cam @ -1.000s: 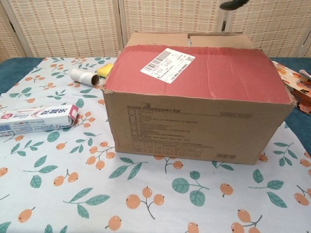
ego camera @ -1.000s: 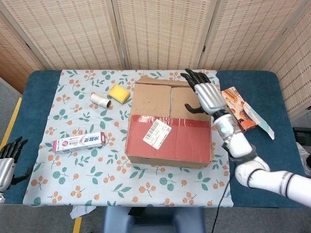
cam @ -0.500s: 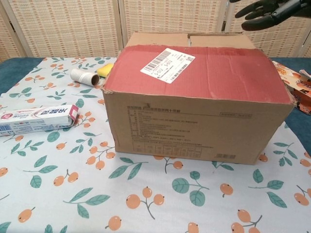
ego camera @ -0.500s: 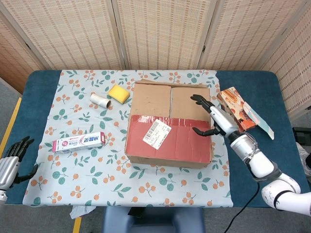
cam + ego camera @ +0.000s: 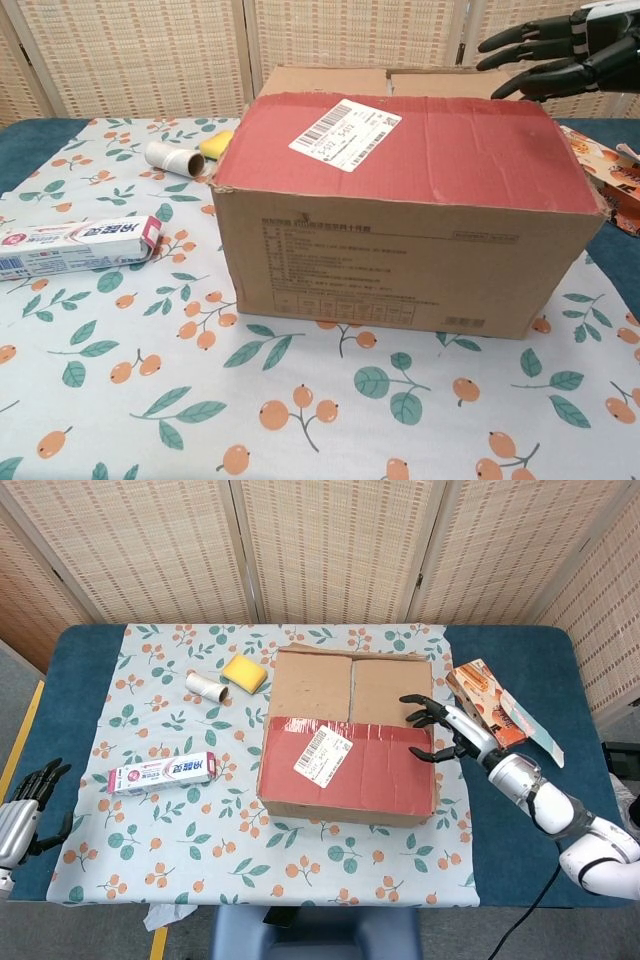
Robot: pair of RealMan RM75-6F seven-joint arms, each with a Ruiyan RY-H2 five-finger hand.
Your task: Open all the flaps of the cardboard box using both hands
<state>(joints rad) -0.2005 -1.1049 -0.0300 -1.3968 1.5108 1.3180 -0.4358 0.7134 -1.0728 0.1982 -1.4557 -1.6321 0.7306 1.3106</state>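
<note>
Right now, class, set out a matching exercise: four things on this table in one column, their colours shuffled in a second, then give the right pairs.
Things:
1. sponge
2. top flap of the cardboard box
3. fingers of the right hand
4. cardboard tube

Colours:
A. black
B. white
C. yellow
D. red

Pairs: 1-C, 2-D, 3-A, 4-B

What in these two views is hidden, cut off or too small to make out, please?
- Box contents: flaps down in both views.
- Left hand: cut off by the head view's left edge; absent from chest view.
- Right hand: cut off by the chest view's right edge; whether it touches the box is unclear.
- Label print: too small to read in either view.
- Toothpaste box: its end is cut off by the chest view's left edge.
</note>
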